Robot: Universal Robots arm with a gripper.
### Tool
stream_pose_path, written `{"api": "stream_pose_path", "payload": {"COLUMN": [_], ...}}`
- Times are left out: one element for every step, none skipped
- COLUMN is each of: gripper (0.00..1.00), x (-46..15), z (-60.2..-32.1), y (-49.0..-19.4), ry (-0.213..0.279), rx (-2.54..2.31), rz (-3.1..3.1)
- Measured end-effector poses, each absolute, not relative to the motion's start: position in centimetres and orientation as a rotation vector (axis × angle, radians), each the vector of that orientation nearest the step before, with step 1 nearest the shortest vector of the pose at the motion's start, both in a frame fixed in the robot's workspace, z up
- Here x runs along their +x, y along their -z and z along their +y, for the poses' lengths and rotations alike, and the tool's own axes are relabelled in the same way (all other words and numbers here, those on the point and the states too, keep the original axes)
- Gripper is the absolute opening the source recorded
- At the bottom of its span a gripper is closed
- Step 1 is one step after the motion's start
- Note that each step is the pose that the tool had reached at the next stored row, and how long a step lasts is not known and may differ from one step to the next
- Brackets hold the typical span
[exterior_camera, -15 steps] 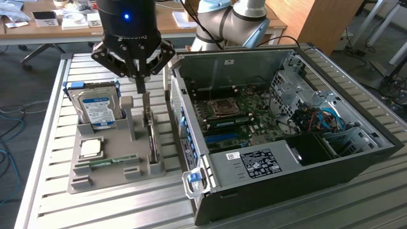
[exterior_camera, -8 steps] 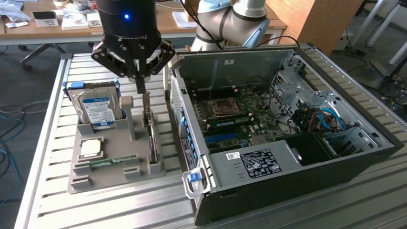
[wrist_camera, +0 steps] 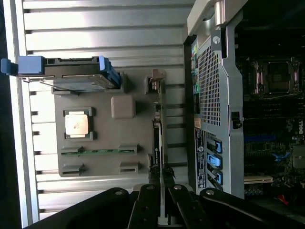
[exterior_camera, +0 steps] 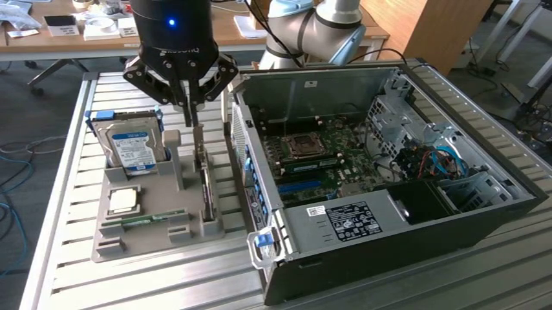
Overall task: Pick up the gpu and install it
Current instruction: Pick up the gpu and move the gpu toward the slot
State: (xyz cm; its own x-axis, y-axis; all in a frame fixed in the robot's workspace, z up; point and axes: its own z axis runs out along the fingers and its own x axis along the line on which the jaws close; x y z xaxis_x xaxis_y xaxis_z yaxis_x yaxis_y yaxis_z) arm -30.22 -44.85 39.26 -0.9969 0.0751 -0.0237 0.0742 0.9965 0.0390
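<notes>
table (exterior_camera: 69, 194): ribbed bare metal | tray (wrist_camera: 108, 134): matt grey plastic | case (wrist_camera: 209, 81): perforated dull metal | gpu (wrist_camera: 156, 143): dull black

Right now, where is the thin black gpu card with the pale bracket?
The gpu stands on edge in the grey tray, to the exterior view's left of the black computer case, beneath the tool.

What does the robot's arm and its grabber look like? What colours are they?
The gripper is black, with a round, barrel-shaped body, a small glowing blue light and faint pale lettering below it. The arm behind it is made of fat silver-grey tubes with light blue caps at its joints.
</notes>
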Motion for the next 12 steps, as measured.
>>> {"api": "stream_pose_path", "payload": {"gripper": [0.17,0.23,0.23,0.29,0.35,0.35,0.41,0.41,0.47,0.47,0.47,0.47], "x": [-30.22,-30.22,-30.22,-30.22,-30.22,-30.22,-30.22,-30.22,-30.22,-30.22,-30.22,-30.22], "z": [-44.85,-44.85,-44.85,-44.85,-44.85,-44.85,-44.85,-44.85,-44.85,-44.85,-44.85,-44.85], "y": [-39.26,-39.26,-39.26,-39.26,-39.26,-39.26,-39.26,-39.26,-39.26,-39.26,-39.26,-39.26], "ry": [-0.059,-0.059,-0.059,-0.059,-0.059,-0.059,-0.059,-0.059,-0.059,-0.059,-0.059,-0.059], "rx": [0.116,0.116,0.117,0.116,0.116,0.117,0.116,0.116,0.116,0.116,0.116,0.116], "rz": [3.114,3.114,3.114,3.114,3.114,3.114,3.114,3.114,3.114,3.114,3.114,3.114]}}
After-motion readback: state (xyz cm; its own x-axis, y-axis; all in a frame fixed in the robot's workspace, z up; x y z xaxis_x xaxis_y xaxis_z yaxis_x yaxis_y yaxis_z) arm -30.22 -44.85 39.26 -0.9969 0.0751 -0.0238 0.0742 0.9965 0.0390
